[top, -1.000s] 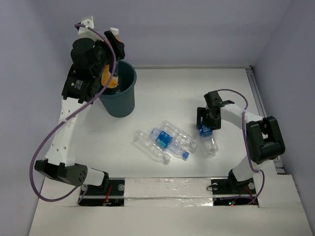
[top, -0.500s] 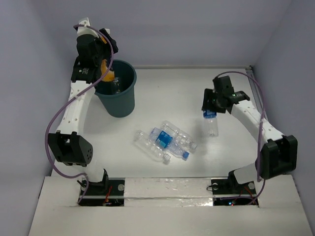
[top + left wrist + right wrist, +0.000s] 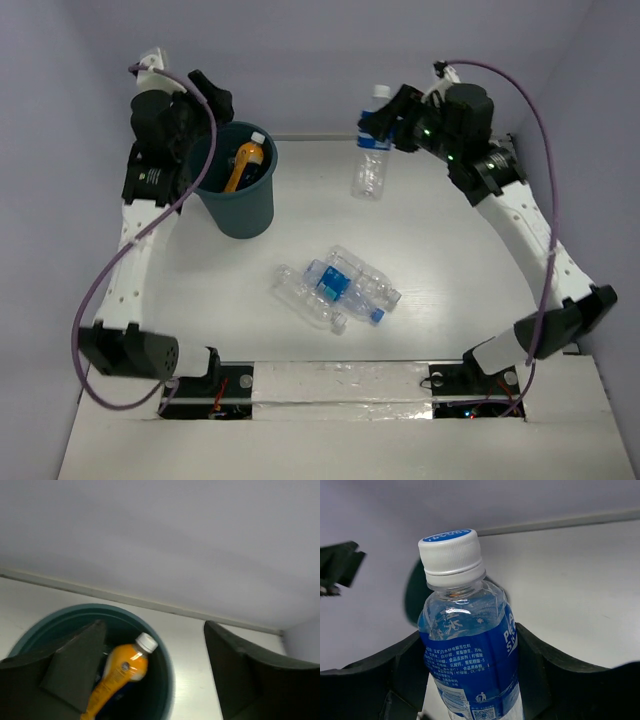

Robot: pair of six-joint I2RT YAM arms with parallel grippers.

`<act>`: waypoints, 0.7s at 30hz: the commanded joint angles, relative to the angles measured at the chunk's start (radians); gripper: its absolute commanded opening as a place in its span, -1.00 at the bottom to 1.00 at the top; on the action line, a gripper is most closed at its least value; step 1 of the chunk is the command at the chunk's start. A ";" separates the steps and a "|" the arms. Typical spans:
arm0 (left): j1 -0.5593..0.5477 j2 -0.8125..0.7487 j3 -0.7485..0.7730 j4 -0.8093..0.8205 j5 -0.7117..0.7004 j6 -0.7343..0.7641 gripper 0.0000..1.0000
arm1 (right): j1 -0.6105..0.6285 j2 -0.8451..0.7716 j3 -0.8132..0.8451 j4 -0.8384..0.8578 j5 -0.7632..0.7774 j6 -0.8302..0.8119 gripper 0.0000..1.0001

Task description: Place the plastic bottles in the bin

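The right gripper (image 3: 388, 122) pinches a blue-labelled water bottle (image 3: 467, 650), one finger pressed against each side of the label just under the shoulder. The white cap with its blue top stands clear above the fingers. From overhead, the bottle hangs roughly upright and slightly tilted. It is raised well off the table (image 3: 450, 300) at the far side of the scene, right of the bin (image 3: 240, 195).

The dark teal bin stands at the far left. An orange bottle (image 3: 243, 165) already lies slanted inside it, white cap toward the far rim. The left gripper (image 3: 155, 625) hovers just over the bin's far-left edge. Its fingers are spread wide with nothing between them.

Near the middle of the table, well apart from the bin, a cluster of clear bottles (image 3: 335, 285) lies on its side. There appear to be three, some with blue labels or caps, touching and overlapping one another.

The step in hand looks to be the carry to the bin. To do it well, the right arm should travel left with the bottle's hanging base kept above the rim. The fingers should part only once the body is centred over the opening, so it drops in beside the orange bottle and does not strike the edge. The left arm sits close to that mouth, so it probably needs to draw aside first to avoid a clash.
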 commanded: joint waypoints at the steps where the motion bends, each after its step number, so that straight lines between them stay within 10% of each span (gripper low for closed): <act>1: -0.001 -0.185 -0.096 -0.018 0.093 -0.055 0.36 | 0.110 0.152 0.134 0.224 -0.083 0.143 0.17; 6: -0.001 -0.430 -0.337 -0.127 0.193 -0.138 -0.57 | 0.207 0.399 0.412 0.294 -0.065 0.235 0.19; 9: -0.033 -0.550 -0.487 -0.208 0.192 -0.195 -0.79 | 0.248 0.550 0.573 0.320 -0.030 0.290 0.19; 17: -0.081 -0.827 -0.844 -0.412 0.271 -0.378 -0.80 | 0.313 0.831 0.849 0.358 0.116 0.371 0.22; 21: -0.081 -0.903 -0.952 -0.501 0.317 -0.401 -0.50 | 0.352 0.920 0.977 0.370 0.206 0.373 0.24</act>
